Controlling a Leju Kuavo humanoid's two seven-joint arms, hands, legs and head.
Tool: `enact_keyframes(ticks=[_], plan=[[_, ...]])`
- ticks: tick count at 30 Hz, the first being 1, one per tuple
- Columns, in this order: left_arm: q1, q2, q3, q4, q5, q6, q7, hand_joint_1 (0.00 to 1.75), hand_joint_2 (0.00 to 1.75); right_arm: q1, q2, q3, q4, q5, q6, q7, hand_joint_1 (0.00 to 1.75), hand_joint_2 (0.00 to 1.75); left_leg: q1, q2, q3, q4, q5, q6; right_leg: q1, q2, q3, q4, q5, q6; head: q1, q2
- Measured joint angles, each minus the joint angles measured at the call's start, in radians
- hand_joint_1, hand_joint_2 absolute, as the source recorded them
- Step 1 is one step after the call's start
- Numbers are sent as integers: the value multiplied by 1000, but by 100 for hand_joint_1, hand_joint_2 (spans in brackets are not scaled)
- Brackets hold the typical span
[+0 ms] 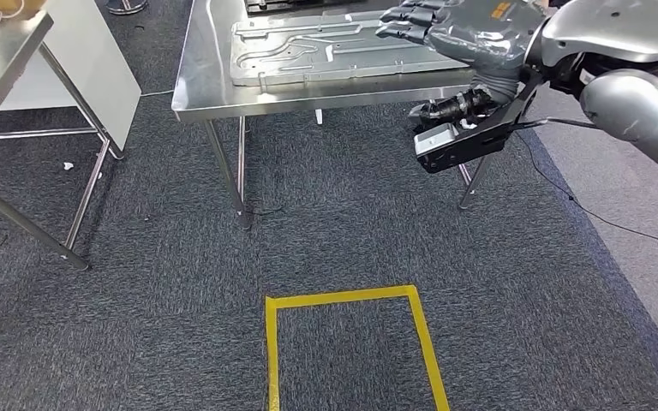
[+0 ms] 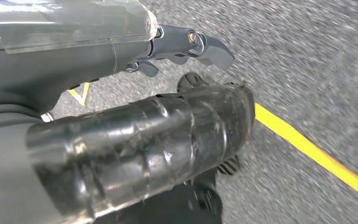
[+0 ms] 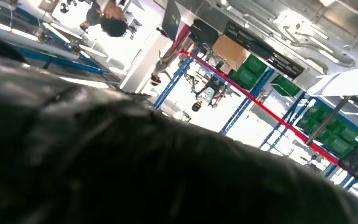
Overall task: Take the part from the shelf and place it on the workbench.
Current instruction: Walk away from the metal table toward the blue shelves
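The part [image 1: 326, 47], a flat stamped metal panel with ribs, lies on the steel workbench [image 1: 201, 81] at the top of the head view. My right hand [image 1: 458, 34] hovers short of the panel, fingers [image 1: 407, 21] stretched flat above and the thumb [image 1: 450, 107] apart below, with nothing between them. The panel [image 3: 307, 32] and the bench also appear past the dark blurred right hand [image 3: 121, 163]. Hanging over the carpet, my left hand [image 2: 168, 93] holds nothing; its fingers [image 2: 191, 44] stay apart from the thumb [image 2: 168, 135].
A second steel table [image 1: 4, 51] stands at the left with a white board [image 1: 94, 60] leaning by it. Yellow tape [image 1: 343, 300] marks a box on the grey carpet. Blue shelving with green crates [image 3: 335, 135] and a person [image 3: 107, 18] show in the right wrist view.
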Motion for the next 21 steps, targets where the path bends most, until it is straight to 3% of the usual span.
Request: enact_keyframes(ticks=[2,3,5,6,7,8,10,11,12,13,14,15,17,18,19,21], plan=[[-1,1,0,0,-1,0,0,0,0,-2,-5,-1,-2,-2,-1,0,0,0,-5,-1,112,-151,-40,11,2,-2,-15,0,24,10,0,0],[-2,1,0,0,-1,0,-1,0,0,-3,-8,-2,-4,-2,-1,0,0,0,-9,-1,141,-201,-60,15,1,-5,-16,-5,36,16,0,0],[-1,1,0,0,-2,0,-1,0,0,-4,-11,-1,-5,-4,0,0,0,0,-12,0,140,-230,-49,26,-1,-8,-17,-20,60,29,-2,0],[-1,0,1,0,-2,0,-1,0,0,-4,-12,0,-6,-4,0,0,0,0,-11,2,131,-236,-33,33,-3,-7,-22,-19,52,34,-3,0],[-1,0,1,0,-2,0,-1,0,0,-4,-14,1,-6,-5,0,0,0,0,-9,5,120,-241,-16,41,-4,-5,-32,-3,22,38,-3,0],[-1,0,1,0,-2,0,-1,0,0,-5,-15,2,-6,-6,0,0,0,0,-7,9,105,-244,2,48,-6,-3,-46,36,-30,41,-3,0],[-1,0,1,0,-2,0,-1,0,0,-5,-18,3,-6,-6,0,0,0,0,-8,12,69,-242,32,55,-7,-2,-75,164,-140,47,-3,0],[0,0,1,0,-2,0,-1,0,0,-4,-19,3,-6,-6,0,0,0,0,-9,12,48,-240,47,55,-8,-2,-81,228,-163,50,-3,0],[0,0,1,0,-2,0,-1,0,0,-4,-20,4,-6,-6,0,0,0,0,-9,13,26,-236,61,54,-8,-2,-76,272,-158,52,-3,0],[0,0,1,0,-2,0,-1,0,0,-4,-21,5,-6,-6,0,0,0,0,-9,14,4,-231,74,52,-8,-2,-57,285,-133,53,-3,0],[0,0,1,0,-2,0,-1,0,0,-4,-22,5,-6,-6,0,0,0,0,-9,14,-17,-224,86,50,-8,-2,-19,265,-106,52,-3,0],[-1,-1,1,0,-2,0,-1,0,0,-4,-22,5,-6,-6,0,0,0,0,-9,14,-35,-216,96,46,-8,-2,38,211,-98,50,-3,0],[-1,-1,1,0,-2,0,-1,0,0,-7,-21,4,-7,-6,-1,0,0,0,-12,11,-60,-202,114,36,-4,-2,158,62,-139,43,-3,0],[-1,-1,1,0,-2,0,-1,0,0,-8,-21,3,-7,-7,-1,0,0,0,-13,10,-66,-199,123,31,-1,-3,192,10,-164,39,-4,0],[-1,-1,1,0,-2,0,-1,0,0,-8,-21,2,-8,-7,-2,0,0,0,-13,9,-71,-200,134,25,2,-3,203,-17,-173,34,-4,0],[2,-1,2,0,-3,0,-1,0,0,-6,-22,3,-8,-8,-1,0,0,0,-11,7,-81,-203,142,14,-1,-6,186,-24,-152,20,-3,0]])
